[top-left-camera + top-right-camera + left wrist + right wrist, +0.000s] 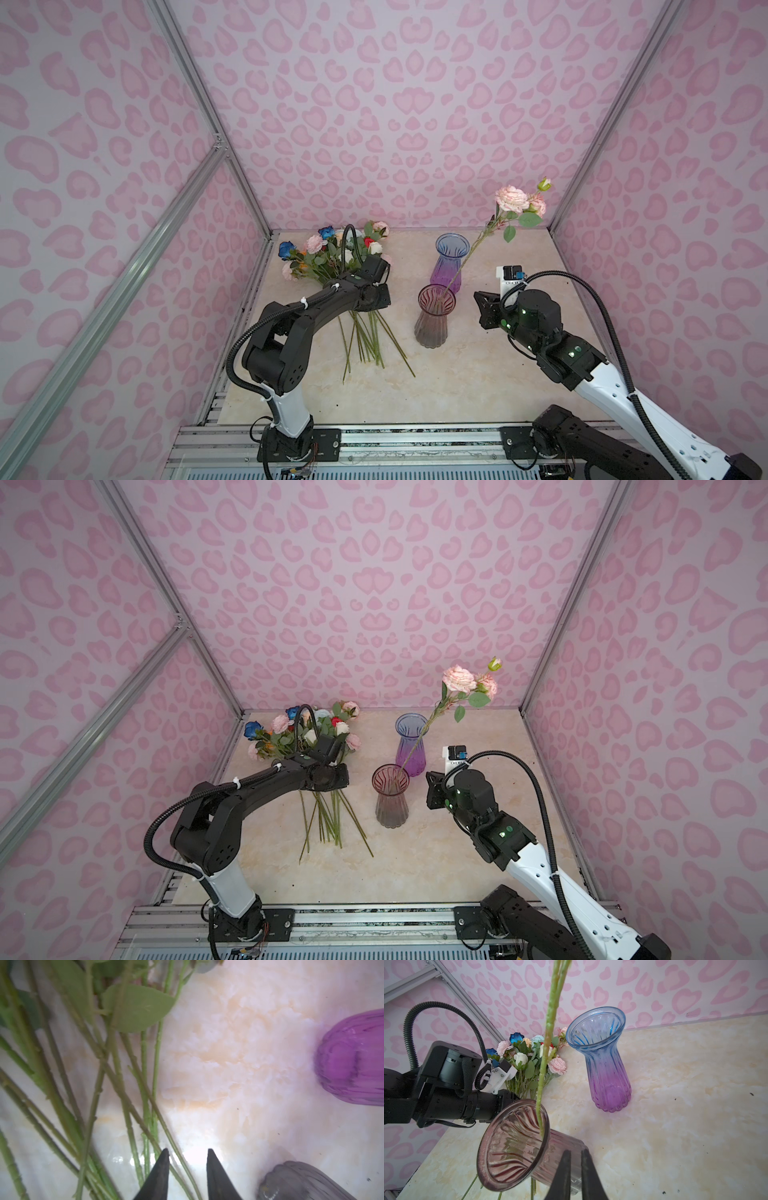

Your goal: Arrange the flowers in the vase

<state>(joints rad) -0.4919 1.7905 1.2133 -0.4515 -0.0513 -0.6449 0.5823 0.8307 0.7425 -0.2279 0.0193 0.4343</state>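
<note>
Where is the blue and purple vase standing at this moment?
In both top views the blue and purple vase stands upright right of centre, just behind the smoky vase that holds one pink flower, with the flower pile to its left.

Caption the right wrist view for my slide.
Green flower stem leaning in the smoky-red glass vase, right gripper alongside, blue-purple vase empty.

No text, label, brand, number or sign can be read in any of the views. The small white block with a blue part [509, 279] on the right arm's wrist may perhaps carry fine print. In both top views it is too small to tell.
</note>
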